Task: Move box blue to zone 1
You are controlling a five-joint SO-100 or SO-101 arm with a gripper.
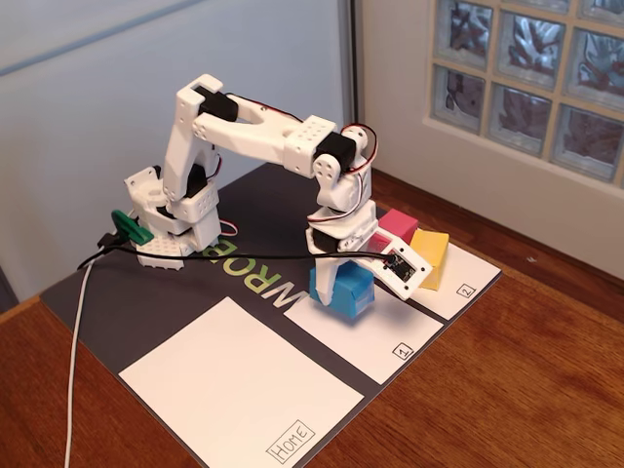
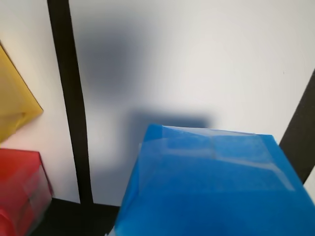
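Note:
The box blue (image 1: 347, 291) is at the far end of zone 1 (image 1: 375, 336), the white panel with a small boxed "1" at its near corner. My gripper (image 1: 336, 292) reaches down onto it, shut on the box, one white finger (image 1: 325, 278) in front of its left face and the other hidden. In the wrist view the box blue (image 2: 211, 187) fills the lower middle, close up, and casts a soft shadow on zone 1 (image 2: 197, 59). No fingers show in that view.
A pink block (image 1: 397, 224) and a yellow block (image 1: 429, 255) stand on the panel marked "2" (image 1: 458, 283), just right of the gripper. The larger "Home" panel (image 1: 244, 380) lies to the near left. A white cable (image 1: 76, 361) runs off the mat's left side.

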